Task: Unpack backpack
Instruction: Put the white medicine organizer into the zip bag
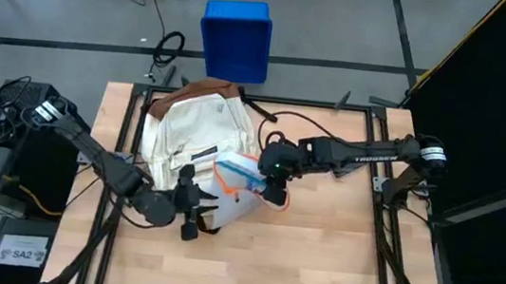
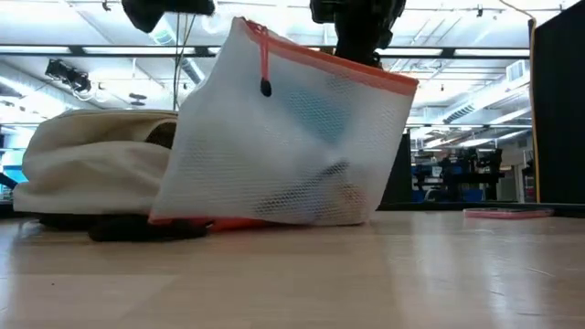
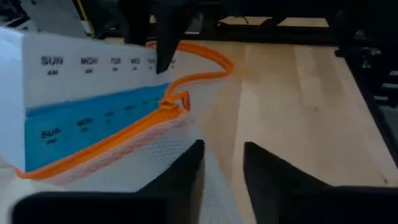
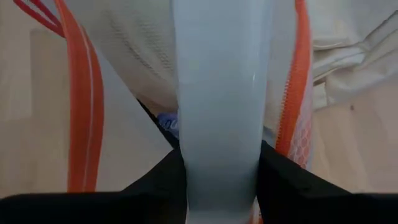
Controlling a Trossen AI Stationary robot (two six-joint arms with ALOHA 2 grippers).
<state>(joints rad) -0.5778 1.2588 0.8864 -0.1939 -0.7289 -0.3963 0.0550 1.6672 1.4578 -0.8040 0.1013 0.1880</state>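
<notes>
While backpack (image 1: pixel 187 134) lies on wooden table (image 1: pixel 317 254), blue bin (image 1: pixel 236 40) on grey floor.

Both arms are stretched in toward the middle of the desk. The left arm comes in from the left edge, elbow bent, and its left gripper (image 1: pixel 193 214) is held up above the desk by the mesh bag with the jaws apart, nothing between them from what I can see. The right arm reaches across from the right side, nearly straight, wrist tipped down. The right gripper (image 1: pixel 271 180) has its jaws clamped on a flat pale-blue pill box (image 4: pixel 221 112).
</notes>
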